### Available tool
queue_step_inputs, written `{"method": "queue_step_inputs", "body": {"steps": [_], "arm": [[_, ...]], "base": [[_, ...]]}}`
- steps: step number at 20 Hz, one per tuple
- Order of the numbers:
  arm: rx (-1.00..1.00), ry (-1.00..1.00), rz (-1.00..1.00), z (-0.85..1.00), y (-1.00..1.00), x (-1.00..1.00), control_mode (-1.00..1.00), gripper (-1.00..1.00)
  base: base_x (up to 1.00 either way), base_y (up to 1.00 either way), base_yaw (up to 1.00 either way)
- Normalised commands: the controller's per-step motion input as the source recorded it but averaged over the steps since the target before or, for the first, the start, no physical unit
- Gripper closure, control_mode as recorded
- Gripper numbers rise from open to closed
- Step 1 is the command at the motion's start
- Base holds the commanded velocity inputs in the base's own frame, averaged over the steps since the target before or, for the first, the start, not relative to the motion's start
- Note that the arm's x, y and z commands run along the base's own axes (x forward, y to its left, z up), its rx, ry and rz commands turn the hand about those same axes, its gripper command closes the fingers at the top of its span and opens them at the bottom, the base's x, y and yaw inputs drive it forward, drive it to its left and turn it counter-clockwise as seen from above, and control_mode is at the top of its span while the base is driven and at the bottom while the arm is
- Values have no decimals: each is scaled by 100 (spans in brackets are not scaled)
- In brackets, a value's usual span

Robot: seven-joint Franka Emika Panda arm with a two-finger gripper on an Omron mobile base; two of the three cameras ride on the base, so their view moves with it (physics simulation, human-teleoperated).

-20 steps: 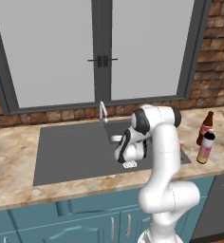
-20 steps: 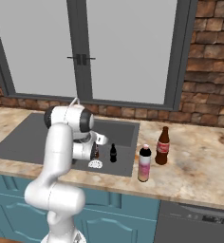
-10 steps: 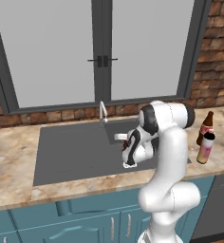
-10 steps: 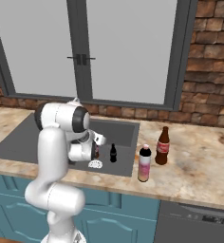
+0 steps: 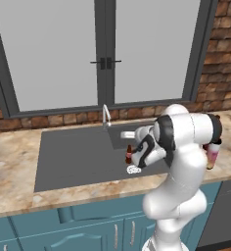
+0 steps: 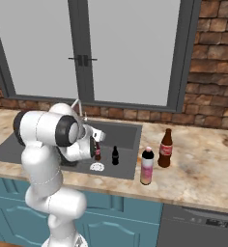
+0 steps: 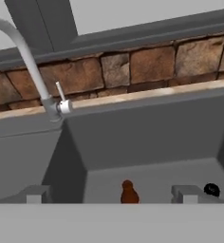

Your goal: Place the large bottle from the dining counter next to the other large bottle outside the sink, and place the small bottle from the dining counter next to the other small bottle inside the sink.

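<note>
Tool [image 7: 109, 193] raised, wide open, small bottle [image 7: 128, 192] between tips

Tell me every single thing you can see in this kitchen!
Sink: one, dark grey, set in the counter.
Faucet: one, chrome, behind the sink.
Small bottles: two, one brown, one black, standing close together inside the sink.
Drain: one, pale, on the sink floor.
Pink-yellow bottle: one, black top, on the counter right of the sink.
Red-labelled bottle: one, dark brown, beside the pink-yellow bottle.
Counter: one, beige marbled.
Cabinets: teal, below.
Window: grey-framed, in a brick wall.
Gripper: one, open, over a small bottle.
</note>
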Motion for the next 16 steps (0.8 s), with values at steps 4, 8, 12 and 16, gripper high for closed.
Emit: {"method": "queue_step_inputs", "body": {"steps": [4, 8, 12, 16], "arm": [[-10, 0, 0, 48, 0, -32, -100, -100], [-9, 0, 0, 20, 0, -43, -100, -100], [0, 0, 0, 12, -3, -50, -100, -100], [0, 0, 0, 21, -8, -49, -100, -100]], "base": [[0, 0, 0], [0, 0, 0], [0, 0, 0], [0, 0, 0]]}}
